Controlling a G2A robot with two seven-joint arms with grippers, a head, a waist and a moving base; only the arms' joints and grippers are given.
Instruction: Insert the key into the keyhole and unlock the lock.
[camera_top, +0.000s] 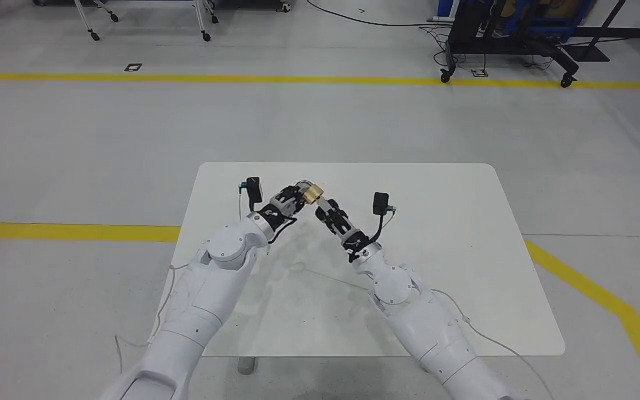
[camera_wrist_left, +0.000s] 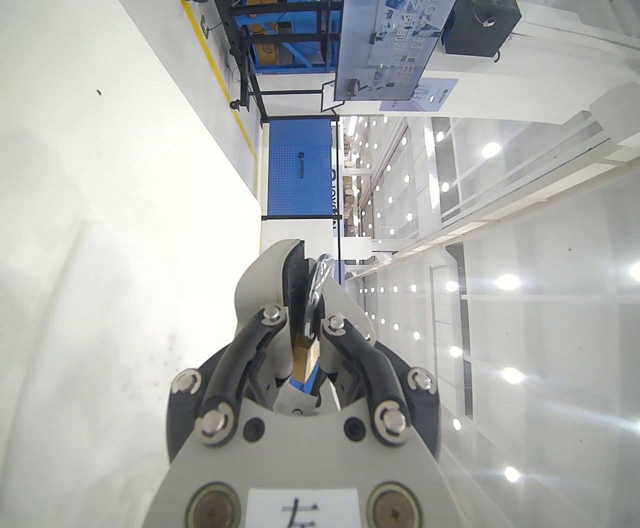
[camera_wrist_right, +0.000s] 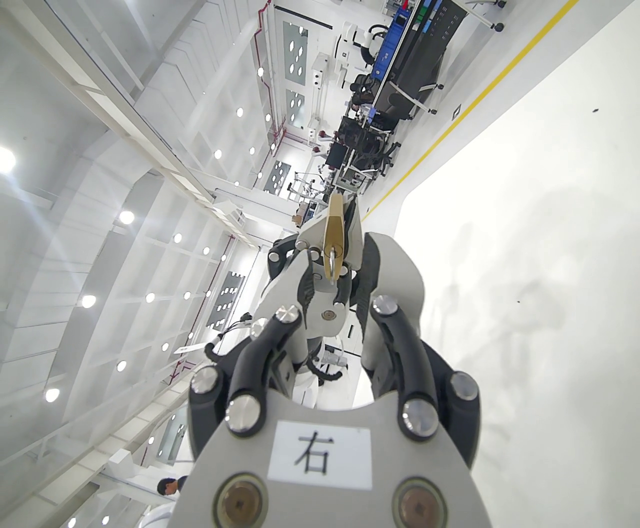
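Closest to the left wrist camera is my left gripper (camera_wrist_left: 314, 278), pressed together on the silver shackle (camera_wrist_left: 322, 267) of a padlock (camera_wrist_left: 304, 357). The curved bar is pinched between the dark pads near the tips. The lock's brass body shows nearer the palm, through the gap between the finger links. The white table (camera_wrist_left: 100, 250) lies off to one side, clear of the lock.

From the right wrist camera, my right gripper (camera_wrist_right: 339, 270) sits right at the padlock's narrow end face. The body (camera_wrist_right: 334, 225) is seen end-on: a slim, yellow-gold block with smooth sides. A small silver key (camera_wrist_right: 332, 257) sticks out of that face toward the camera. Whether my right gripper has hold of the key I cannot tell. Beyond it, my left gripper flanks the brass on both sides.

From above, both arms meet over the table's (camera_top: 450, 300) far middle part, and the padlock (camera_top: 314, 190) shows as a small brass glint between the two grippers.
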